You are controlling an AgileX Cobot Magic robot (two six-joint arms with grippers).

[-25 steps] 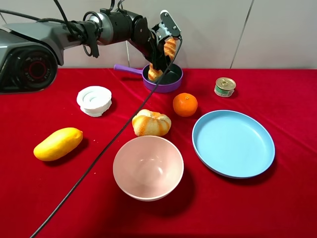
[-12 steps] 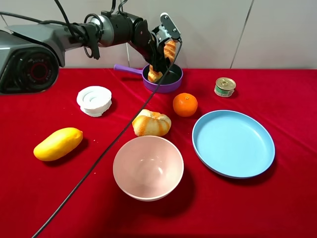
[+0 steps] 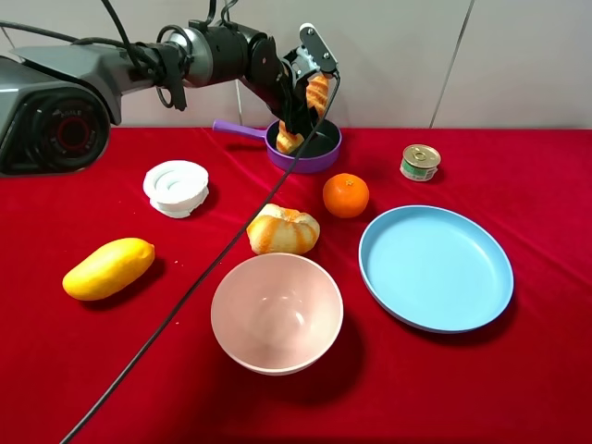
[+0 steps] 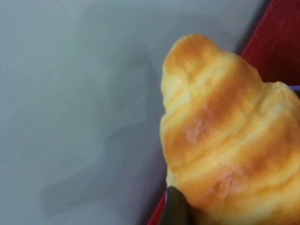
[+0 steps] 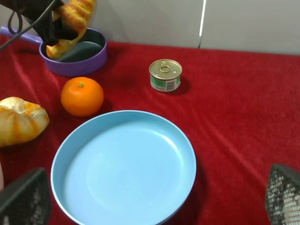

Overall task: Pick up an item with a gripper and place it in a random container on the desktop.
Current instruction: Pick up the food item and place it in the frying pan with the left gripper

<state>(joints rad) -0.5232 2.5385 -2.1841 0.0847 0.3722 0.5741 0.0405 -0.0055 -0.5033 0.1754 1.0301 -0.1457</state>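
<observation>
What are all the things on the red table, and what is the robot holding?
croissant: one, golden-brown, held over the pan
pan: one, purple, at the back
orange: one, orange, in front of the pan
tin can: one, silver with a green label, back right
plate: one, blue, right
bowl: one, pink, front middle
bread roll: one, golden, behind the bowl
mango: one, yellow, left
round lid: one, white, back left
cloth: one, red, under everything
cable: one, black, trailing above the cloth
left fingers: dark, shut on the croissant
right fingers: dark, open, in front of the plate
</observation>
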